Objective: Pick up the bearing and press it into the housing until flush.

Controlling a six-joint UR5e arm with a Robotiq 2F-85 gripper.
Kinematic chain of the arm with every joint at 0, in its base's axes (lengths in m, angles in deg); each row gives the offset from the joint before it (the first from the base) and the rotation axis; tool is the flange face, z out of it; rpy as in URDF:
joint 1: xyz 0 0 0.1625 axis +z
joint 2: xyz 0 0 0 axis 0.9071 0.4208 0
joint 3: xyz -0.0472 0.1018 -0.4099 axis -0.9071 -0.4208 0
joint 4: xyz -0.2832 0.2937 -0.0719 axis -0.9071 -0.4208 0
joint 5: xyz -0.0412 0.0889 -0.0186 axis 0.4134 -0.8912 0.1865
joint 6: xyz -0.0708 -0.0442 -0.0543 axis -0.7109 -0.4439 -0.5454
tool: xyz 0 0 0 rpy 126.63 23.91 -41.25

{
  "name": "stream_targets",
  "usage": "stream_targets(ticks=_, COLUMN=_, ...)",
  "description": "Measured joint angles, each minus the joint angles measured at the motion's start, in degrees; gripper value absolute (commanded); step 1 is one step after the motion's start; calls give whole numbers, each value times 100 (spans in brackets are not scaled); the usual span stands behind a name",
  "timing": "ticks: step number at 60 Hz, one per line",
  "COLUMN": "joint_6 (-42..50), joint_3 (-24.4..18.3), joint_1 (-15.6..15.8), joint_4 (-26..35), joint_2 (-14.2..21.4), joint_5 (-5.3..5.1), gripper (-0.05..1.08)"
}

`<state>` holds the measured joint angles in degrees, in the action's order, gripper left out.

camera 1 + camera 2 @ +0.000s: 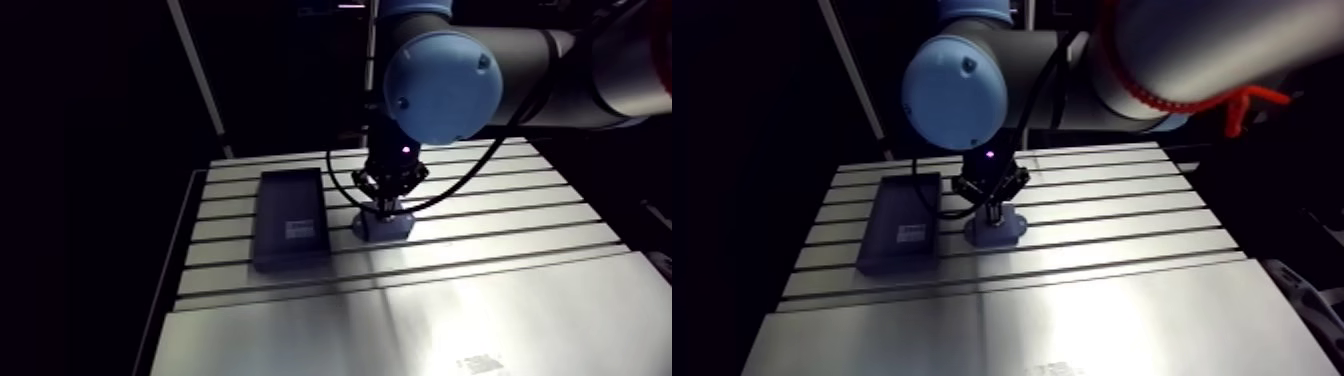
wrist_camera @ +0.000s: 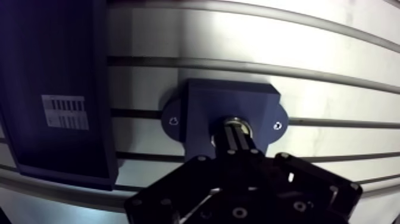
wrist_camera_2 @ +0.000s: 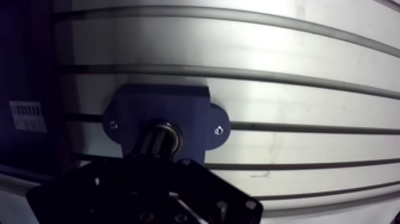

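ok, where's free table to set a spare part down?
Free: bare slotted table on the housing's side away from the dark tray, and the smooth plate in front. Crowded: tray close beside the housing, gripper over it.

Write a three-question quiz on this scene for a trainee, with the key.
1. True or false: the dark tray lies beside the housing without touching it.
2. Choose one. The tips of the gripper are: A, on the tray; B, at the bearing in the housing's bore; C, raised well clear of everything.
3. Fill in: the white label sits on the ____.
Key: 1 true; 2 B; 3 tray.
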<state>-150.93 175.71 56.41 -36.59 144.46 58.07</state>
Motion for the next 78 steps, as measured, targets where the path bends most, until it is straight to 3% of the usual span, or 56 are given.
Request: stream_targets(ticks=78, joint_6=1, joint_3=53, joint_1=-14, joint_4=-29, joint_2=-3, joint_5=1, gripper=87)
